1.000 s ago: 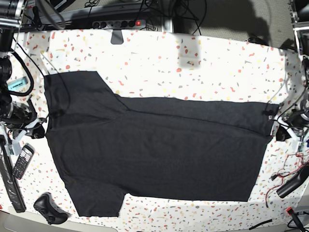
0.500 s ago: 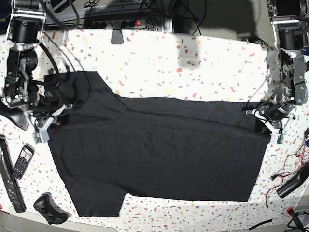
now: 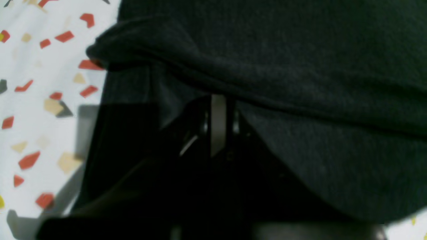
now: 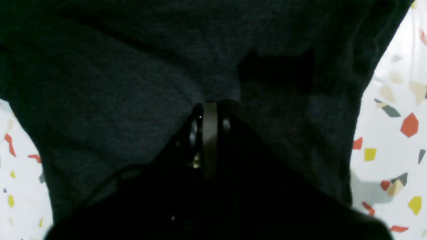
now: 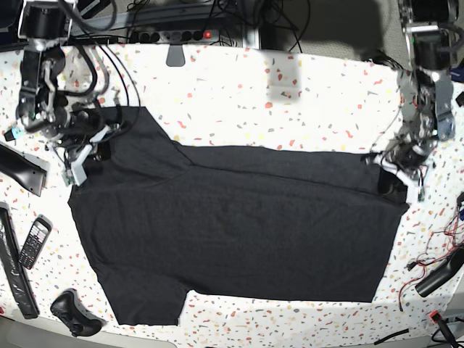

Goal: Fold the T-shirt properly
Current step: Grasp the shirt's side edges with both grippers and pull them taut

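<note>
The black T-shirt (image 5: 239,232) lies spread flat on the speckled table (image 5: 290,94), plain side up, with its far long edge folded over. My right gripper (image 5: 93,148) is at the far sleeve on the base view's left. In the right wrist view my right gripper (image 4: 209,110) is shut, with the T-shirt's cloth (image 4: 116,66) bunching at its tip. My left gripper (image 5: 393,181) is at the shirt's far right corner. In the left wrist view my left gripper (image 3: 218,103) is shut under a fold of the T-shirt (image 3: 300,66).
A phone (image 5: 32,243), a long black bar (image 5: 11,268) and a black controller (image 5: 72,312) lie at the near left. A power strip (image 5: 174,34) runs along the back. Loose cables and a black tool (image 5: 438,272) lie at the right edge.
Both arms came in from the table's sides onto the shirt's edges. The arm on the base view's left moved down to the far sleeve; the other moved down and inward.
</note>
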Motion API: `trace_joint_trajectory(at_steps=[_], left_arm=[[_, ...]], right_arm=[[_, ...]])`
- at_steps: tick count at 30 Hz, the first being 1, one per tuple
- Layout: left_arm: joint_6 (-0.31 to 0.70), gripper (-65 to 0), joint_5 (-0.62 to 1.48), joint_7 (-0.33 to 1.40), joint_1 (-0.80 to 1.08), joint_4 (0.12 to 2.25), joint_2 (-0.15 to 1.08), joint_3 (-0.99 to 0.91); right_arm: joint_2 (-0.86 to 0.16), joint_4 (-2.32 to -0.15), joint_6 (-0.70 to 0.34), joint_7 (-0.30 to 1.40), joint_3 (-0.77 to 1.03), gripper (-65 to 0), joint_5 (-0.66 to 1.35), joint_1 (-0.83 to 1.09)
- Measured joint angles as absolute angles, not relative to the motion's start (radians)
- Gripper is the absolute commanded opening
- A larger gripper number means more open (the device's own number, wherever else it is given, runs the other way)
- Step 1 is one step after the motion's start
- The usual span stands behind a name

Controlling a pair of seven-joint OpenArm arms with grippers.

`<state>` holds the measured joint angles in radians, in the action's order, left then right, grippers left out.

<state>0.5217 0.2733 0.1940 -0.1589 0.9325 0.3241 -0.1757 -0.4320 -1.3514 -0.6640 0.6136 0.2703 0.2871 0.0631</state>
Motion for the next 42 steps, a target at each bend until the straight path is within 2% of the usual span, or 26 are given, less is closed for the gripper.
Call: trace_joint_trajectory(at_steps=[10, 23, 32, 42], left_arm=[[0.526, -65.0, 0.276, 0.260, 0.078, 1.210, 0.335, -0.176], [0.536, -65.0, 0.305, 0.229, 0.224, 1.275, 0.375, -0.207], [0.540, -65.0, 0.311, 0.234, 0.375, 1.356, 0.375, -0.321], [0.528, -65.0, 0.295, 0.270, 0.451, 1.452, 0.377, -0.323]], right_arm=[[-0.432, -1.444, -0.664, 0.570, 0.351, -65.0, 0.299, 0.208], [-0.433, -1.654, -0.663, 0.583, 0.400, -65.0, 0.290, 0.474], [-0.422, -1.674, -0.664, 0.578, 0.438, -65.0, 0.342, 0.566], [-0.423, -1.732, -0.667, 0.611, 0.536, -65.0, 0.358, 0.665]])
